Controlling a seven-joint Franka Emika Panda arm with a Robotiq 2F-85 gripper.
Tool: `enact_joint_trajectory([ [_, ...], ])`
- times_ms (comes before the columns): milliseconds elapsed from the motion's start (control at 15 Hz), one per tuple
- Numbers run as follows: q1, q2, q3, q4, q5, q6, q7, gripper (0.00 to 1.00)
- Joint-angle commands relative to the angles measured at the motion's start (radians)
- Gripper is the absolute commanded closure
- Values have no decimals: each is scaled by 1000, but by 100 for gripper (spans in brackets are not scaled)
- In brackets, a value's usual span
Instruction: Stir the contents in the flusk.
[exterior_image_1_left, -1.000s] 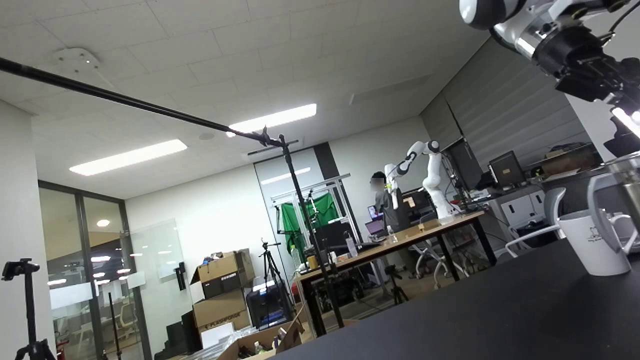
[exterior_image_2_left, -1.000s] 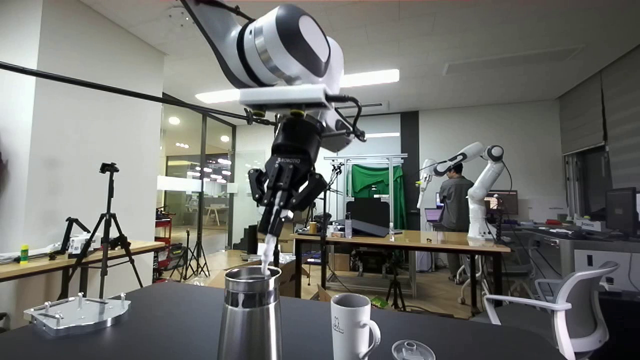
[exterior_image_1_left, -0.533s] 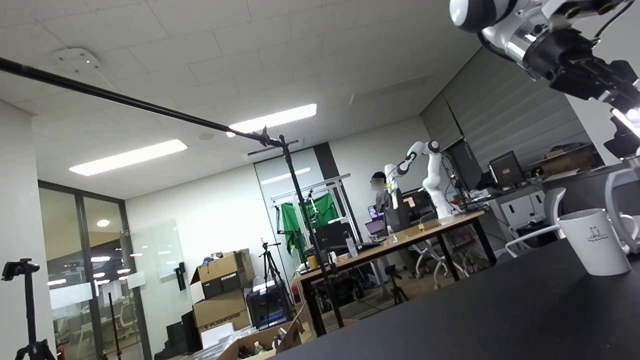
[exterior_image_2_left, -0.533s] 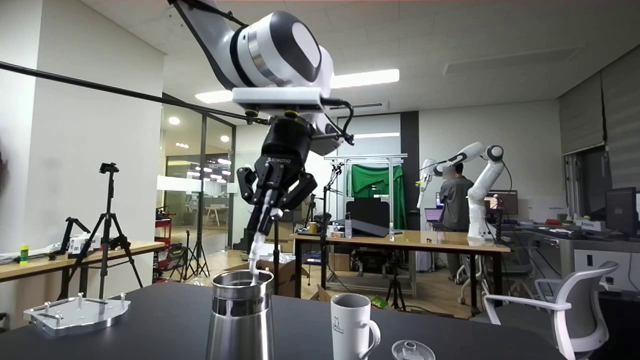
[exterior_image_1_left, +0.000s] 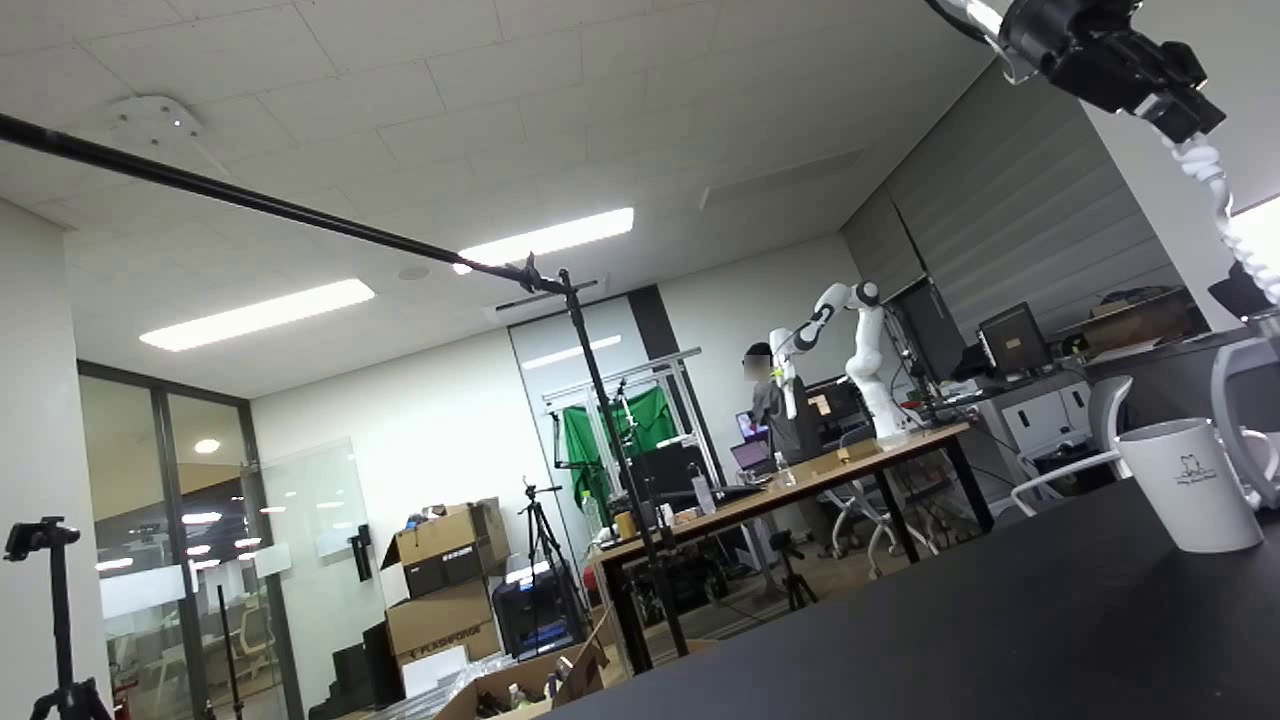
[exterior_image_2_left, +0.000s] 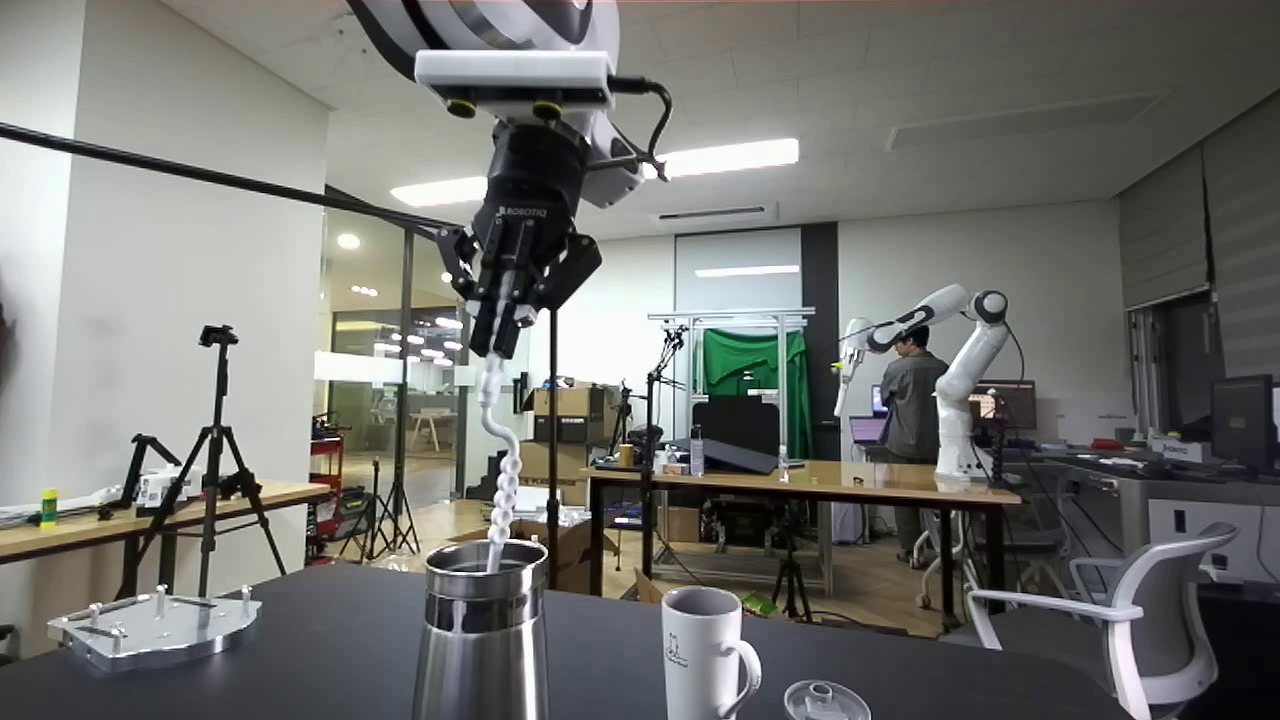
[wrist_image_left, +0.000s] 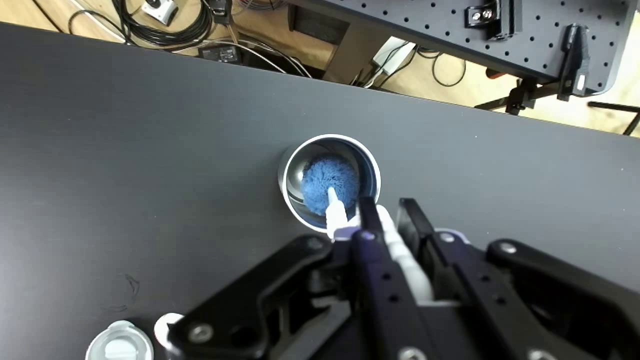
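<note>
Gripper (exterior_image_2_left: 494, 345): closed around a white wand (exterior_image_2_left: 506, 485), well above the mouth of the flask (exterior_image_2_left: 483, 655).
Wand: runs down from the gripper into the flask, kinked partway, its lower stem beaded; if that stem is as bendy as it looks, a sideways stroke may flex it instead of moving the tip, or twist it in the grasp.
Blue tuft (wrist_image_left: 325, 175): inside the flask at the wand's tip, probably its head; should the gripper rise too far, it could come out over the rim. Loose contents cannot be made out.
Flask wall: nothing steadies it, so a stroke pressing from inside could drag or topple the flask.
Flask axis: long axis vertical, mouth up toward the gripper; it stands on the bench (exterior_image_2_left: 340, 640), its foot cut off in an exterior view.
Mug (exterior_image_2_left: 697, 655): upright, apart from the flask.
Lid-like disc (exterior_image_2_left: 828, 703): on the bench, farther from the flask than the mug.
</note>
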Motion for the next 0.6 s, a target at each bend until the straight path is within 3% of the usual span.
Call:
enact_joint_trajectory([
  [0,-9,-32,-33,-122,-24,83,-14,96],
  [333,-34,-20,-44,-314,-119,323,30,96],
  [533,-28,-50,-37,-335,-133,364,33,96],
])
